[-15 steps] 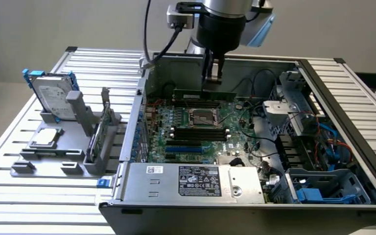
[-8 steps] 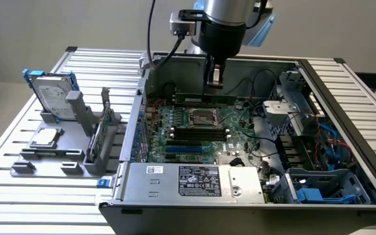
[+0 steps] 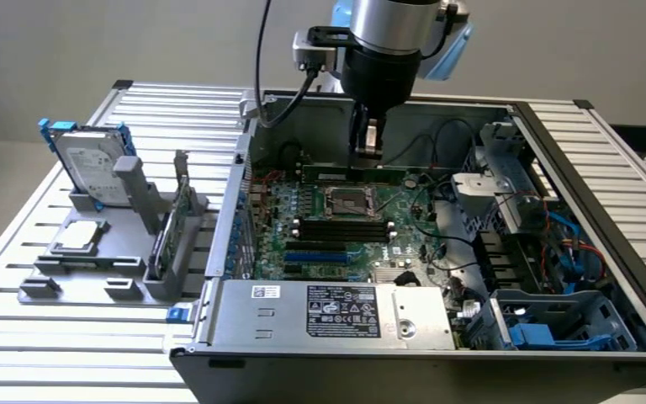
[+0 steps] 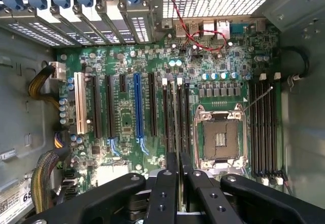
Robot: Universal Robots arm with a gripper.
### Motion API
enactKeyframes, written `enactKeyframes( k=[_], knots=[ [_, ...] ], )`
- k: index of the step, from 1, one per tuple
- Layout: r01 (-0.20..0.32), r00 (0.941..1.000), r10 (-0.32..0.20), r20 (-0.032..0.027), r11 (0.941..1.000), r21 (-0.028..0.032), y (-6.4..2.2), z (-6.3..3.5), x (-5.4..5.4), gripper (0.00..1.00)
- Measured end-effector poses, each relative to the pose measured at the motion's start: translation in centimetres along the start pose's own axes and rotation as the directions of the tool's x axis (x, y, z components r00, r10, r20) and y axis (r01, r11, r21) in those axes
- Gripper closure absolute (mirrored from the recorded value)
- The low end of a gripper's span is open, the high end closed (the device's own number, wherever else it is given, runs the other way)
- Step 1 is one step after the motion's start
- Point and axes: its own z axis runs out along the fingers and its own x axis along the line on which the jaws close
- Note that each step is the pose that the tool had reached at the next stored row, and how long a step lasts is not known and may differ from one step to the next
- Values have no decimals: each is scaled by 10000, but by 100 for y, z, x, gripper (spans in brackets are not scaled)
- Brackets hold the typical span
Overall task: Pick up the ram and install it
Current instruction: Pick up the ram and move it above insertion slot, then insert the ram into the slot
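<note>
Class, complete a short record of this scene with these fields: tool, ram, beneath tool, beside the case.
tool: shut on the ram, above the motherboard
ram: thin stick held edge-on, not yet seated
beneath tool: black memory slots beside the processor socket
beside the case: hard drive upright on a grey stand, exterior view's left

Matt metal case (image 4: 300, 132), glossy motherboard (image 4: 127, 127), black plastic slots (image 4: 152, 107).

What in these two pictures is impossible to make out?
- Wrist view: whether the hand grips the thin green memory stick; its black fingers cover the gap.
- Exterior view: text on the printed label, too small.
- Exterior view: grey metal computer case, near corner cut by the edge.
</note>
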Motion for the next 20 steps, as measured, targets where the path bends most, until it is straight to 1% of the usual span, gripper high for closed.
enactKeyframes(
  k=[3,12,14,16,20],
  knots=[
    [0,10000,0,1,10000,-11,0,1,0,86],
    [0,10000,0,0,10000,-20,0,1,0,86],
    [2,10000,-2,3,10000,7,1,5,0,86],
    [1,10000,-1,5,10000,35,8,34,1,86],
    [-25,10000,25,6,10000,46,78,111,6,86]
  ],
)
